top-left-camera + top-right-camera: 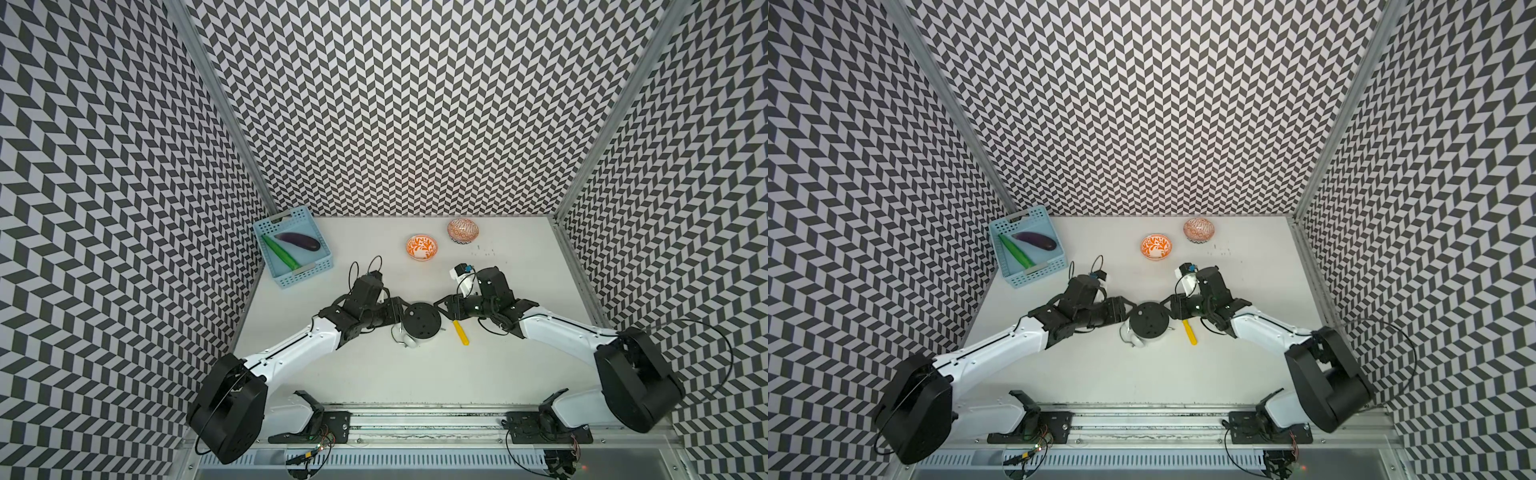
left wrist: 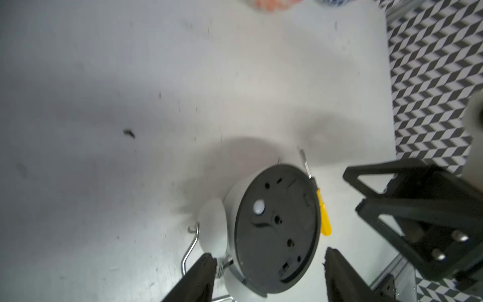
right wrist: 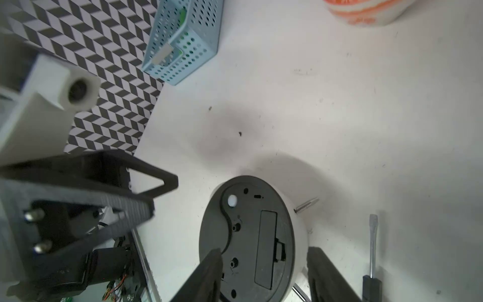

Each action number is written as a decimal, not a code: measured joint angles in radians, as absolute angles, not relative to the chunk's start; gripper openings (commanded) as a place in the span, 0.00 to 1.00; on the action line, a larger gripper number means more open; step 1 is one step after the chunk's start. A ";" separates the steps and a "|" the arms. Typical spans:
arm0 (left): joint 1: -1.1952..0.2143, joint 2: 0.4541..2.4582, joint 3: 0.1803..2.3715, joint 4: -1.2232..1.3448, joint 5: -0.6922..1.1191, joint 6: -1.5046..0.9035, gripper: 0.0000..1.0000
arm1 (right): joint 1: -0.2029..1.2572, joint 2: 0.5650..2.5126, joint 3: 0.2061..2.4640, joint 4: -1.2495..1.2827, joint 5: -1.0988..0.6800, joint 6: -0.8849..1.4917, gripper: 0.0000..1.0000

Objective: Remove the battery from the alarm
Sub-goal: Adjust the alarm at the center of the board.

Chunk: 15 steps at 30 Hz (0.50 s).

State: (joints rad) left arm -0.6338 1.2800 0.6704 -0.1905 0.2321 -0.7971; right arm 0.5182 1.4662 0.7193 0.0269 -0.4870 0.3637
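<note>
The alarm (image 1: pixel 422 324) (image 1: pixel 1148 322) lies face down mid-table, its black round back up and its white bells toward the front edge. The cover in that back (image 3: pixel 266 248) is closed, so the battery is hidden. My left gripper (image 1: pixel 401 311) (image 2: pixel 269 264) is open at the clock's left side: one finger is by the bell and wire handle, the other stands clear of the rim. On the clock's right my right gripper (image 1: pixel 442 309) (image 3: pixel 265 257) is also open, one finger over the black back, the other beside the white casing.
A yellow-handled screwdriver (image 1: pixel 461 332) (image 3: pixel 373 243) lies just right of the clock, under my right gripper. Two orange-patterned bowls (image 1: pixel 422 247) (image 1: pixel 462 230) stand at the back. A blue basket (image 1: pixel 307 274) with an eggplant and a cucumber sits at the back left.
</note>
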 measured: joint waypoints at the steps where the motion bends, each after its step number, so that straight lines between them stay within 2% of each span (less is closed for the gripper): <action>1: -0.651 1.293 0.646 -0.185 0.241 -0.822 0.63 | 0.519 1.482 0.719 0.022 -0.494 0.365 0.53; 6: -0.665 1.369 0.637 -0.125 0.263 -0.870 0.52 | 0.521 1.509 0.701 0.046 -0.524 0.382 0.52; 9: -0.658 1.422 0.653 -0.100 0.278 -0.876 0.39 | 0.529 1.511 0.678 0.069 -0.534 0.397 0.51; 15: -0.586 1.491 0.724 -0.125 0.293 -0.812 0.37 | 0.550 1.513 0.636 0.157 -0.510 0.461 0.50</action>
